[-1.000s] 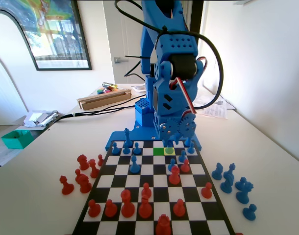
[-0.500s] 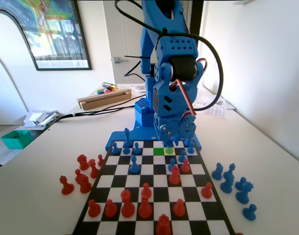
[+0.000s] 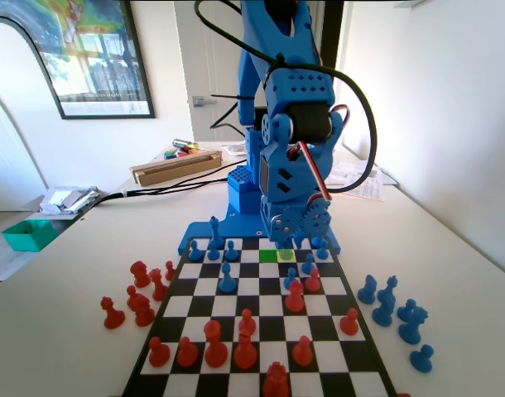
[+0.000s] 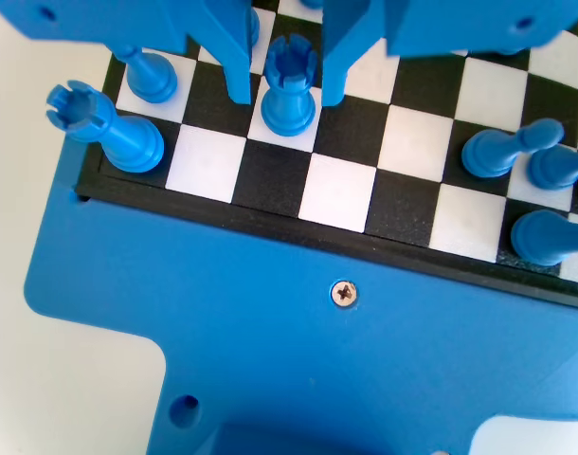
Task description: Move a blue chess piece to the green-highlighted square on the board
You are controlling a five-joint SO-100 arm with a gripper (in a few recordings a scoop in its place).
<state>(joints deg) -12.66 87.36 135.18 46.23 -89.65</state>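
Between slightly open fingers [image 4: 284,95], w/o contact: blue rook-topped piece [image 4: 289,90], board [image 4: 336,194] edge.

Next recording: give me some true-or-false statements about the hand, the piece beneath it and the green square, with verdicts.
1. The hand has its jaws either side of a blue chess piece with a notched top. True.
2. That piece lies on its side. False: it stands upright.
3. The green-highlighted square holds a red piece. False: it is bare in the fixed view.
4. A group of spare blue pieces stands off the board, at the fixed view's right. True.
5. The hand is shut. False: the jaws are apart, with a gap beside the piece.
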